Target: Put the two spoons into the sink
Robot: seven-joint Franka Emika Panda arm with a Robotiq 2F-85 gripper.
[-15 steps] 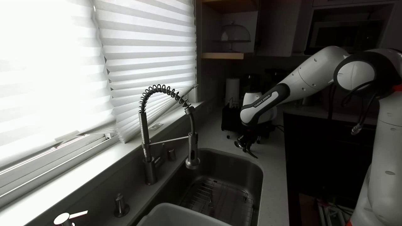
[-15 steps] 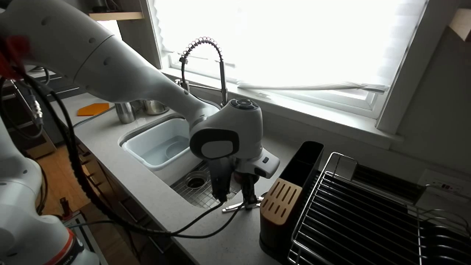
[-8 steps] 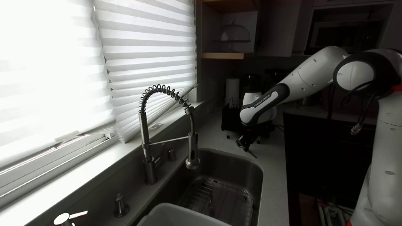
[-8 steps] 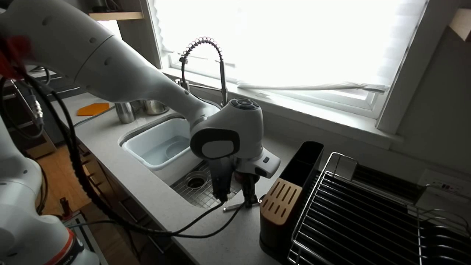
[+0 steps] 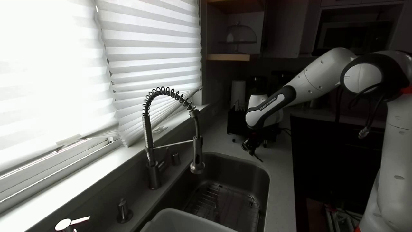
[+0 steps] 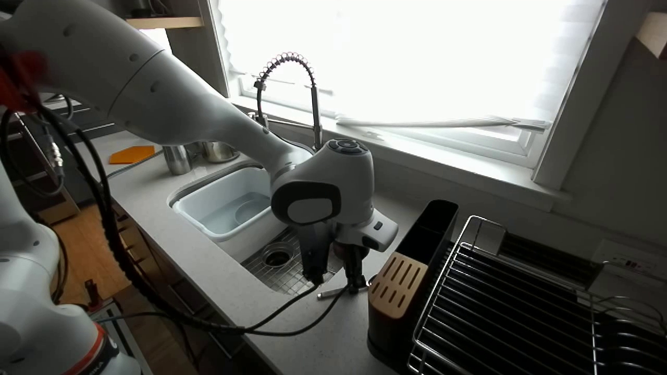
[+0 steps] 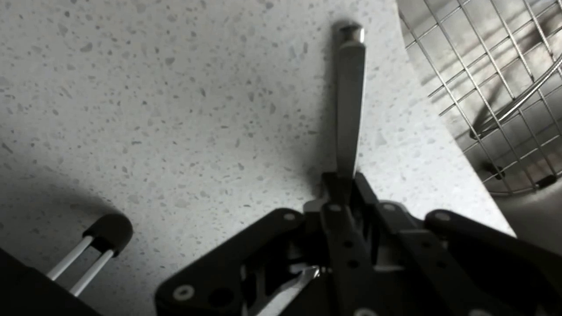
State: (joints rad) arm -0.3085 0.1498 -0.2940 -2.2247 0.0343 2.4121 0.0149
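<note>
The gripper (image 7: 347, 182) pinched a spoon (image 7: 350, 105) by its handle over the counter (image 7: 184, 114), beside the sink (image 5: 236, 172); a metal utensil (image 7: 520, 101), presumably the other spoon, lay inside; one transfer apparently remained.

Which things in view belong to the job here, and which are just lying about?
Part of the job:
metal spoon gripped by the end effector
sink
metal utensil inside it, possibly the other spoon

Just lying about:
plastic tub
black utensil caddy
wire dish rack
orange mat
</note>
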